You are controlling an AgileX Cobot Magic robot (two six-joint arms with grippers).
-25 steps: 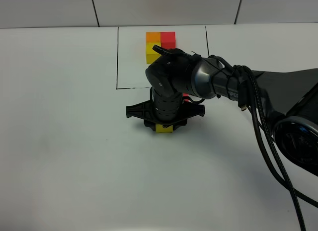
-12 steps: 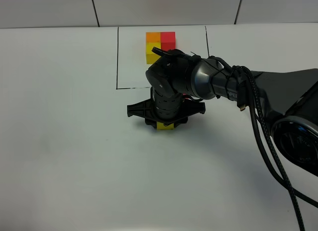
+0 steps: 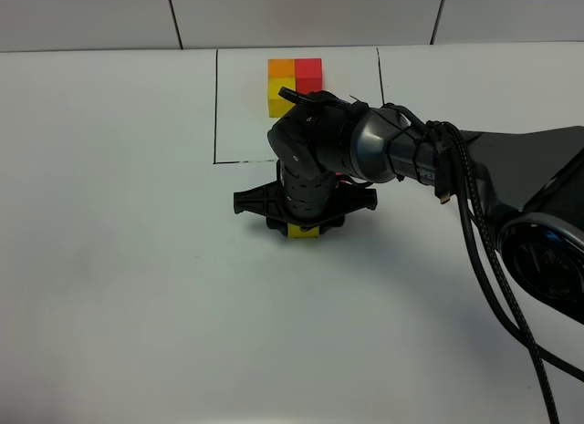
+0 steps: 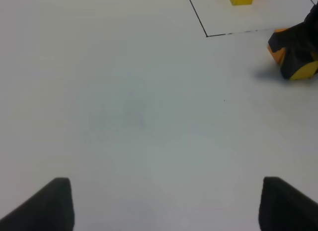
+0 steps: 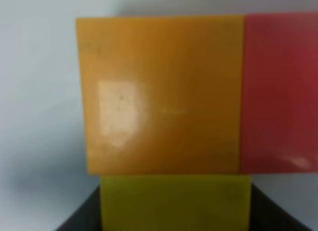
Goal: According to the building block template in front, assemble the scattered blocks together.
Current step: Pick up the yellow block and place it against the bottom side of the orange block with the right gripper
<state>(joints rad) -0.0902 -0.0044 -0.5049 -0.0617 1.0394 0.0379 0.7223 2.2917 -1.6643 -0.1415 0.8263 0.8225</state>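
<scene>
On a plain white tabletop (image 3: 119, 287), the robot's black right gripper (image 3: 304, 225) is reaching in from the right side and pressing down over a plain matte yellow cube (image 3: 303, 232), its jaws standing closed on that cube. Seen from the right wrist camera, the yellow cube (image 5: 175, 201) is sitting flush against one face of a matte orange cube (image 5: 161, 94), and a matte red cube (image 5: 279, 92) is lying tight against the orange one's adjoining face, so the three are forming an L. The left gripper (image 4: 164, 203) is hanging well apart from them over bare table, its two dark fingertips (image 4: 52, 203) standing wide and holding nothing. Farther back, the small orange, red and yellow template trio (image 3: 294, 85) is resting inside a thin black drawn frame (image 3: 216, 105) near the tiled wall (image 3: 301, 14).
</scene>
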